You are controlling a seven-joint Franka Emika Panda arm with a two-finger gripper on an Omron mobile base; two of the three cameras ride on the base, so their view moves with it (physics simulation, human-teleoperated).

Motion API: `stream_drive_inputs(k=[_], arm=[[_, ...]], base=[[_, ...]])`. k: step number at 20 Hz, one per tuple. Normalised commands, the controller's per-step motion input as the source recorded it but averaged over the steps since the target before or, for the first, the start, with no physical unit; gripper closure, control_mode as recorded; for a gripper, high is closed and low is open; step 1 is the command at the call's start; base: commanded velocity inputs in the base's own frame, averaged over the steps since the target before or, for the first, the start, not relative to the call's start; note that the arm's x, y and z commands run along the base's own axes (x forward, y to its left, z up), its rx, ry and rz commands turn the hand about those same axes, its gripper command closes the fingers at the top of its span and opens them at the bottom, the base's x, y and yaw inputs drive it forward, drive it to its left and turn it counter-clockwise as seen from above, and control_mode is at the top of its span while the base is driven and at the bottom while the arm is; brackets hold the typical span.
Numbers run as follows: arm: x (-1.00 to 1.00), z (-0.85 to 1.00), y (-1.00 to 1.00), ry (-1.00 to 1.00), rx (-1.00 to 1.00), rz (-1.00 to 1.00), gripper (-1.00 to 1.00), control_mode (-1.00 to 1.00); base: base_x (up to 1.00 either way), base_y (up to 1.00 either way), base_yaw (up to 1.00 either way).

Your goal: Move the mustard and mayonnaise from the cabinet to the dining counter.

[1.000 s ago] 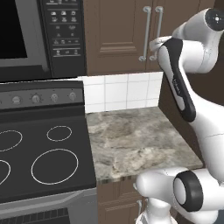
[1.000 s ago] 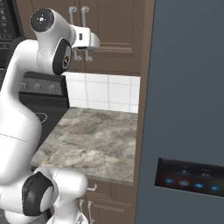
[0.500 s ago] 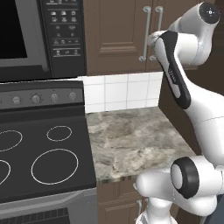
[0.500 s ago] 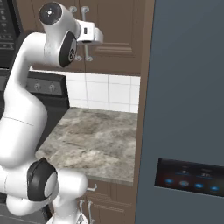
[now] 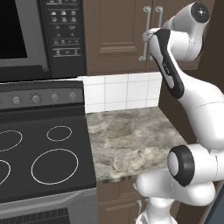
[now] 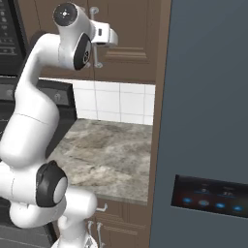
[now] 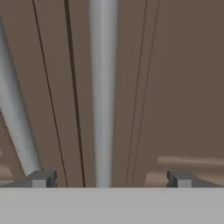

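I have the gripper [image 7: 109, 179] up at the cabinet [image 5: 118, 35], fingers [image 7: 41, 178] spread wide around the right door's bar handle [image 7: 103, 87], holding nothing. Both doors are shut, so mustard and mayonnaise are presumably inside; everything remains to do.

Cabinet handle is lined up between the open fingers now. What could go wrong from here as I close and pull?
1. The cabinet has two bar handles close together; in the hand view the second handle sits just beside the left fingertip, which could bump or snag it.
2. The handle between the open gripper is a slim, smooth bar, so the grip may slip during the pull.
3. The doors are shut, so the swinging door could strike the arm.
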Motion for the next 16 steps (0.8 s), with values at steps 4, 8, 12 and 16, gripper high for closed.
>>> stream_drive_inputs(k=[4,8,12,16], arm=[[0.36,0.00,0.00,-0.01,0.00,0.00,-1.00,-1.00],[0.35,0.00,0.00,0.00,0.00,0.00,-1.00,-1.00],[0.38,0.00,0.00,0.00,0.00,0.00,-1.00,-1.00],[0.43,-0.03,0.00,0.00,0.03,0.00,-1.00,-1.00]], base=[[0.00,0.00,0.00],[0.00,0.00,0.00],[0.00,0.00,0.00],[0.00,0.00,0.00]])
